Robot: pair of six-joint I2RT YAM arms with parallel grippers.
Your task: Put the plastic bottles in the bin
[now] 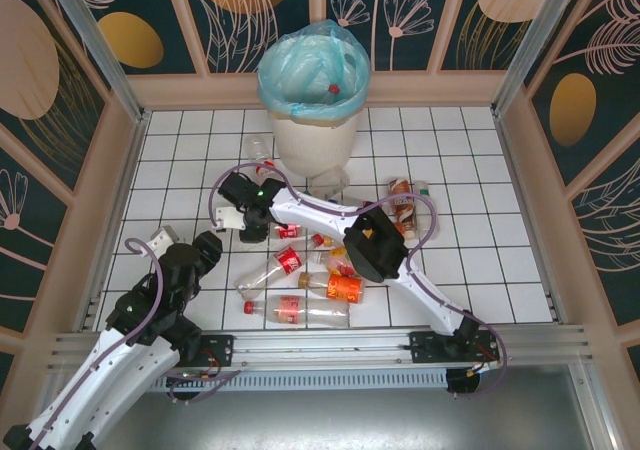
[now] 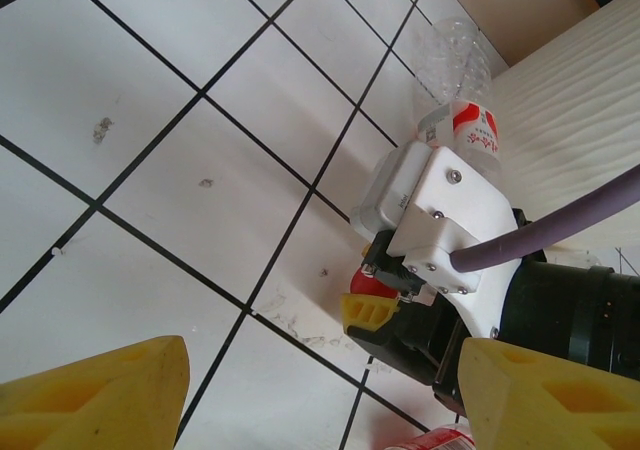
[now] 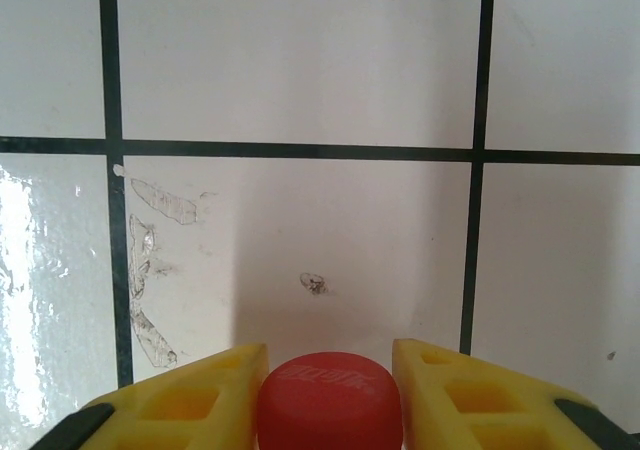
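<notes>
At the near left the left claw hangs wide open and empty over bare desk tiles, and it looks best kept there, clear of the carry. Farther in, the right claw grips a bottle by its red cap. The cap sits centred between the yellow fingers, back from their tips and touching both, with the body hidden beneath. A cap hold is narrow, so the body will likely swing: lift straight up and slowly, until it clears the other bottles lying just beside. Beyond stands the bin, near the claw. Carry high over its rim and let go only above the blue bag
</notes>
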